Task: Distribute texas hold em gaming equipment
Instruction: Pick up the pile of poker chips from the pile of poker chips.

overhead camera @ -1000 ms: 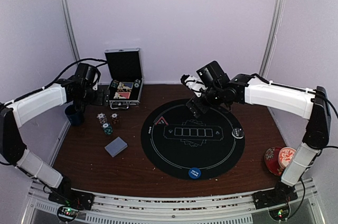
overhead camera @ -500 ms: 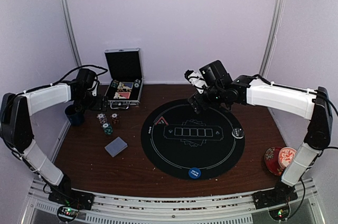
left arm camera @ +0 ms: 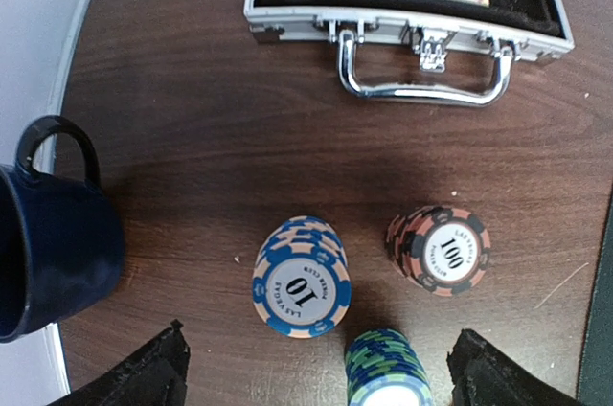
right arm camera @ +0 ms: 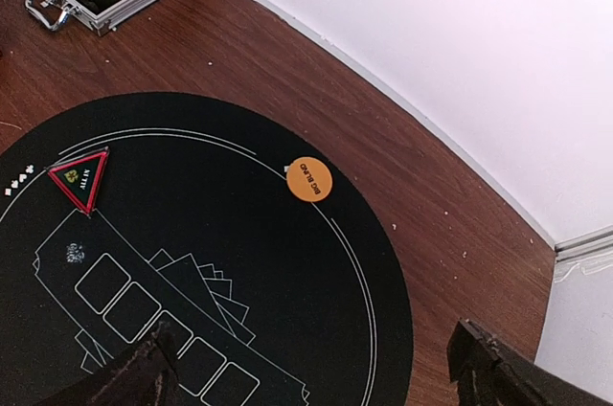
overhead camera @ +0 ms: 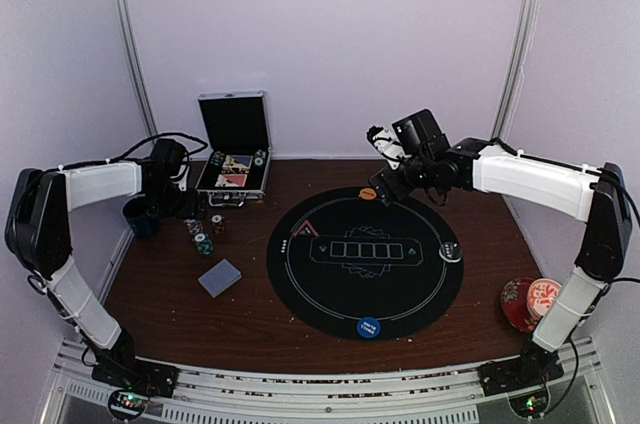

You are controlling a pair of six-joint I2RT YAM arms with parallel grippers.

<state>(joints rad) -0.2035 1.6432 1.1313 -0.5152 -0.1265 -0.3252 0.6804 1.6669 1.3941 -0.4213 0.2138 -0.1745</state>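
Hovering your left gripper (left arm camera: 316, 370) over chip stacks (left arm camera: 301, 277), jaws spread, empty; looks lined up for pickup. Right gripper (right arm camera: 316, 372) jaws apart, empty, above mat (right arm camera: 287, 243). Orange button disc (right arm camera: 308, 179) lies on mat's far rim, likely a seat spot. Mug (left arm camera: 53, 238) near stacks, case (left arm camera: 402, 13) beyond: mind left finger

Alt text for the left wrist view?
Before the open left gripper stand a blue 10 chip stack, a salmon-pink 100 chip stack and, nearest, a green chip stack, on a wooden table. Navy mug at left, open metal case beyond.
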